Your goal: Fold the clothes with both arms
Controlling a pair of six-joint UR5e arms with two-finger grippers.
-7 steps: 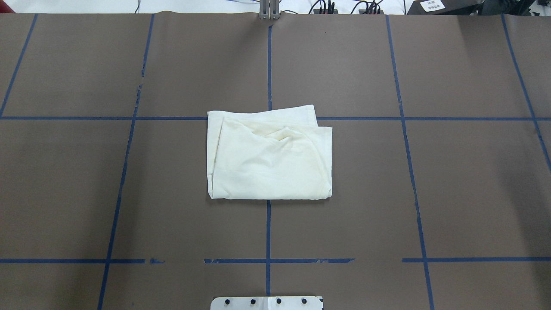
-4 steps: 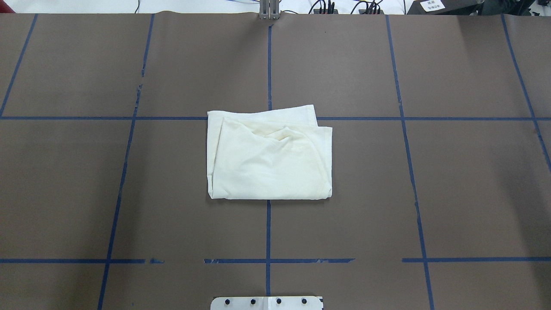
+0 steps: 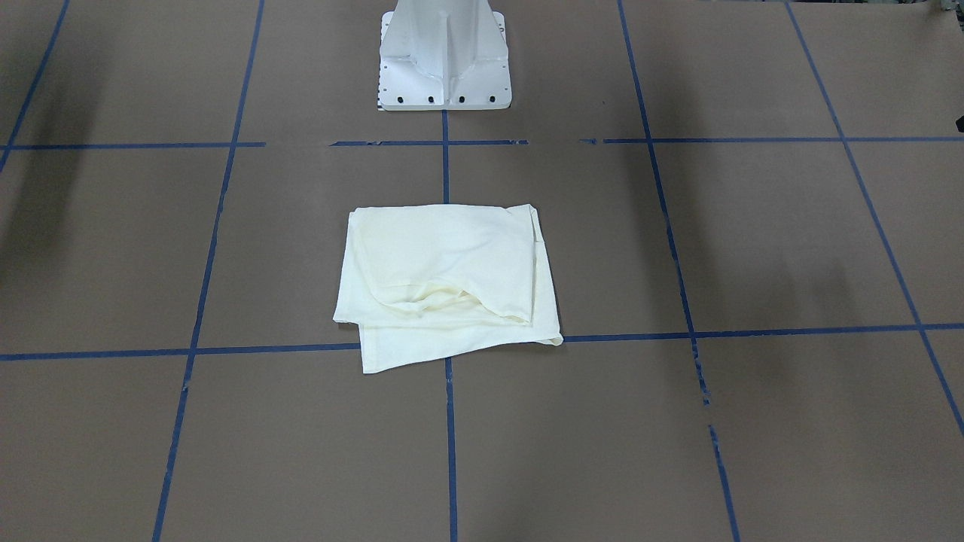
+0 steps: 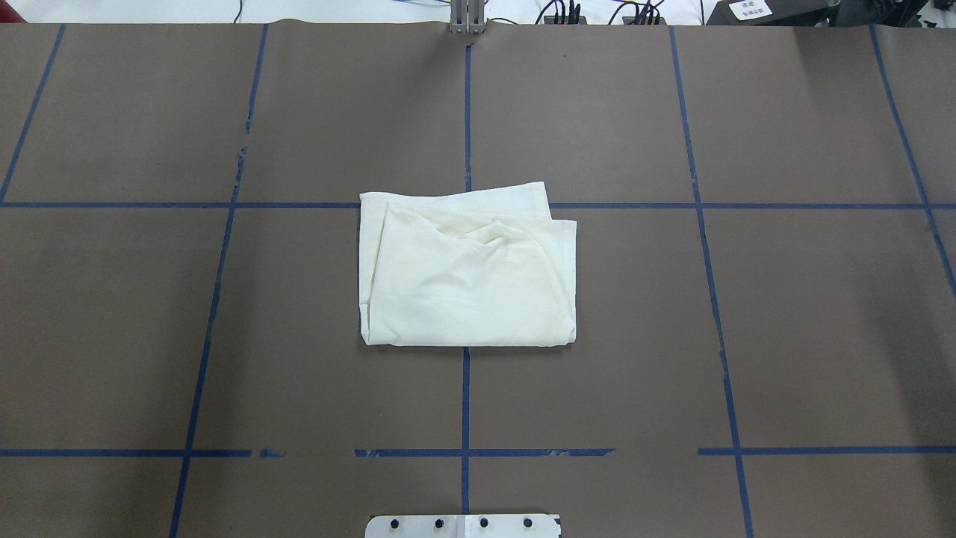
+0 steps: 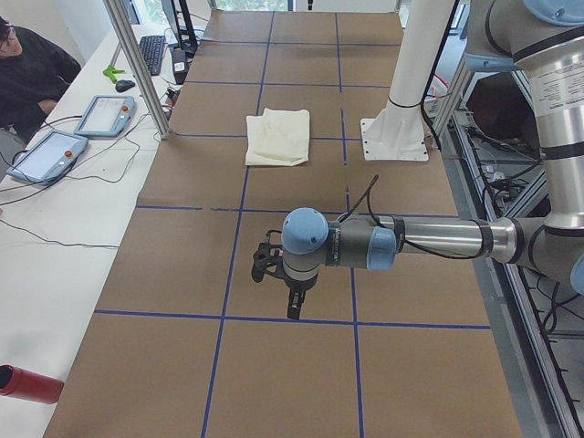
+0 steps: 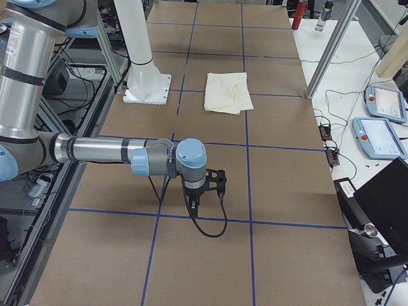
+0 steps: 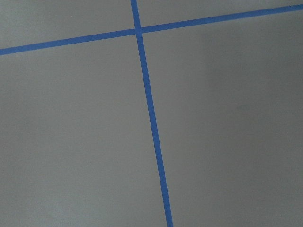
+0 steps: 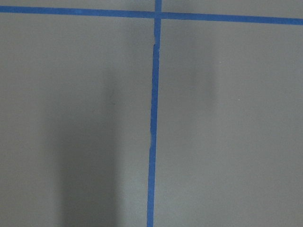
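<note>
Left hand, right hand point straight down.

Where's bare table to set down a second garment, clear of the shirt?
The grid cells left and right of the folded shirt are bare, as is the strip between it and the pedestal base. It is crowded only at centre, where the shirt lies.

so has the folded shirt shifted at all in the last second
No. In the overhead view the shirt lies as before, its far edge overlapping the same crosswise blue tape line.
</note>
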